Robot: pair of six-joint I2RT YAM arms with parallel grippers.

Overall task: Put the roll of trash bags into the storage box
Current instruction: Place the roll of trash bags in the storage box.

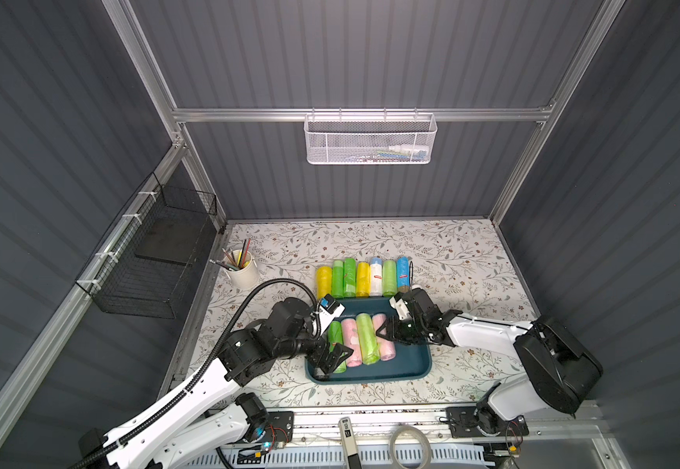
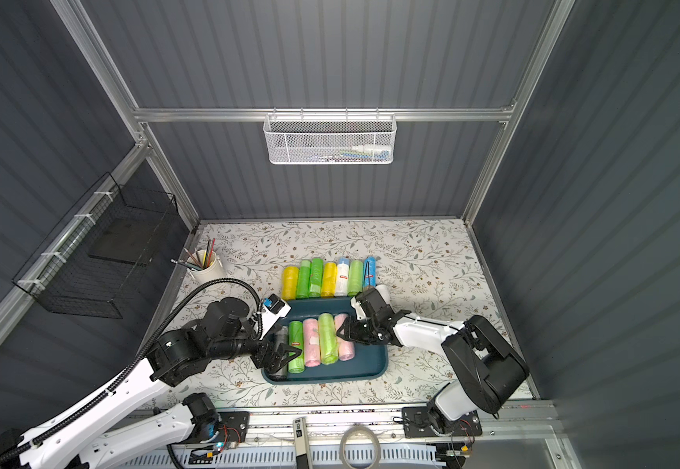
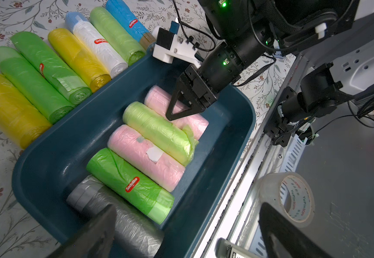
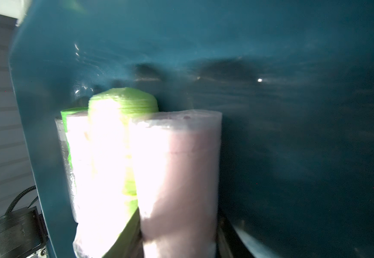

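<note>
The storage box (image 1: 407,357) (image 2: 367,361) (image 3: 70,138) (image 4: 271,111) is a dark teal tray in the middle of the table. Side by side inside it lie a grey roll (image 3: 119,219), a green roll (image 3: 128,178), a pink roll (image 3: 146,156), a light green roll (image 1: 369,339) and another pink roll of trash bags (image 1: 386,350) (image 2: 346,349) (image 3: 192,122) (image 4: 177,167). My right gripper (image 1: 383,331) (image 2: 342,331) (image 3: 172,116) (image 4: 179,234) is shut on this last pink roll, down inside the box. My left gripper (image 1: 332,359) (image 2: 285,357) (image 3: 186,241) hangs open over the grey roll, holding nothing.
A row of several yellow, green, white and blue rolls (image 1: 364,278) lies just behind the box. A pencil cup (image 1: 241,268) stands at the back left. A black wire basket (image 1: 151,260) hangs on the left wall and a white mesh basket (image 1: 371,140) on the back wall. A tape roll (image 3: 293,196) lies on the front rail.
</note>
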